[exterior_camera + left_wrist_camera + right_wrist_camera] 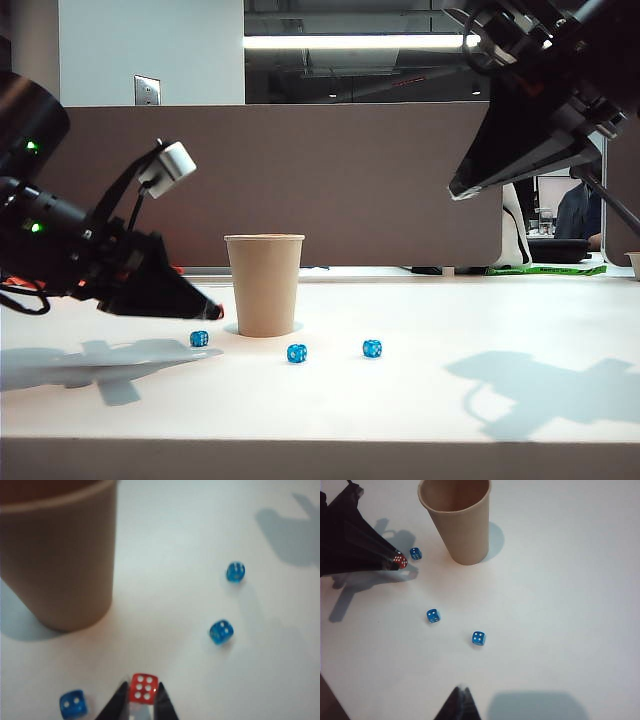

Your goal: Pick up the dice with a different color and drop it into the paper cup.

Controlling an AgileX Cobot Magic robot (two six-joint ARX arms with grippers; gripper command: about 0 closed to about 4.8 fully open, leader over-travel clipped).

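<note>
**Red die pinched in the left jaws, beside the cup**

Your left gripper (pixel 143 700) sits low over the white table (pixel 450 330), on the left of the exterior view, angled down toward the surface. Its jaws are pinched on the red die (pixel 144 688); the left wrist view shows the two dark fingertips (pixel 120 702) pressed against opposite sides of the die, its six-pip face toward the camera. From the right wrist view you can see the same die (pixel 400 561) at the tip of the left arm's dark fingers, close to the table; whether it has left the surface you cannot tell.

The paper cup (pixel 264 285) stands upright, mouth open, near the left gripper. One blue die (pixel 199 339) lies just beside the red one, between it and the cup's base. Two more blue dice (pixel 297 353) and (pixel 372 348) lie apart from each other in front of the cup, toward the right side.

Your right gripper (pixel 460 702) hangs high above the table at the upper right of the exterior view, well apart from everything. Its jaws are pressed together, holding nothing.
</note>
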